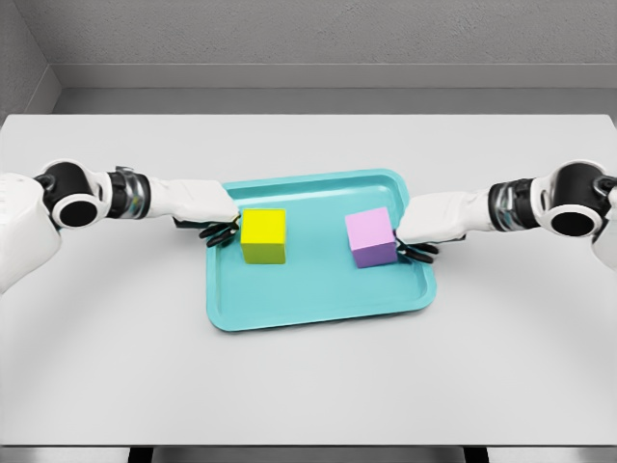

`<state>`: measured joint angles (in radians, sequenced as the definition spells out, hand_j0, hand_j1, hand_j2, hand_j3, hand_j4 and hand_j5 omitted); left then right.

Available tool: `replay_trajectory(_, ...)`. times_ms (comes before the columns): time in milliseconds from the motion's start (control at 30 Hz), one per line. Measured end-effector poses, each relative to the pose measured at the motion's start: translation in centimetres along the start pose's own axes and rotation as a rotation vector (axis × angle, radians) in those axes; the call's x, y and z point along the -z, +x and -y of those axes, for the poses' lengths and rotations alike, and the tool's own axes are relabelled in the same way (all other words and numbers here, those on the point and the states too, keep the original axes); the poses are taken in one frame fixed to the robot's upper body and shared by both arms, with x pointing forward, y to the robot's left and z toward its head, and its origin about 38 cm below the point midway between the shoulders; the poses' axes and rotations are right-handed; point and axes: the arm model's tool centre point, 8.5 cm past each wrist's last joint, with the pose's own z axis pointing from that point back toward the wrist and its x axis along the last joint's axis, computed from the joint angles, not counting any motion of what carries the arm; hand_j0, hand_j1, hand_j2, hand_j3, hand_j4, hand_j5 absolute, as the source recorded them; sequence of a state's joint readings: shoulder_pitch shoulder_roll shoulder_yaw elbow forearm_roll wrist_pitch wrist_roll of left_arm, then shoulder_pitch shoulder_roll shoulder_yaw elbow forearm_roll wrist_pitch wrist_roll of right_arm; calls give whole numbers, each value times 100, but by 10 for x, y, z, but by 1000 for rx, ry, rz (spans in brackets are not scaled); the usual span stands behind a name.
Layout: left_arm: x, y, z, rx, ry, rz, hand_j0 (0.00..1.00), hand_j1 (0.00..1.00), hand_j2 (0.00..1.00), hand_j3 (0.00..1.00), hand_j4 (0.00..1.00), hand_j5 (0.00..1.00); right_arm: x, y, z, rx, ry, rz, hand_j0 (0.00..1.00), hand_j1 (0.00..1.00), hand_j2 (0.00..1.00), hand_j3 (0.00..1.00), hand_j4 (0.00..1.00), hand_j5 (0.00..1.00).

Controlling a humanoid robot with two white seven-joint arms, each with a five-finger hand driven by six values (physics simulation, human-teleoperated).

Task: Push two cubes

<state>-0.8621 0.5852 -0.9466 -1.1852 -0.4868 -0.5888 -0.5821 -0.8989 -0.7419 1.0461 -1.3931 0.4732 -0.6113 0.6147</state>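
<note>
A teal tray (318, 304) lies in the middle of the grey surface (116, 347). Two cubes stand on the tray, apart from each other: a yellow cube (263, 235) on the left part and a purple cube (371, 237) on the right part. The left hand (207, 212) reaches in over the tray's left edge, and its dark curled fingers (220, 234) are just beside the yellow cube's left side. The right hand (434, 224) comes over the right edge, its fingers at the purple cube's right side.
</note>
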Motion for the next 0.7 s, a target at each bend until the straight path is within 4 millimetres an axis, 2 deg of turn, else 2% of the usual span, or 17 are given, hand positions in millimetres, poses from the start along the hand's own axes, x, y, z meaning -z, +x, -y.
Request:
replay_trajectory(333,12,15,-3,12,-19,71,9,9,9,9,9,9,-4,-3,4,-8,-10,-11,0,0,0,0,0,0)
replay_trajectory(700,10,16,-9,8,-8,83,10,10,10,10,10,10,-15,-20,-1,28,-16,-62,0,0,0,0,0,0)
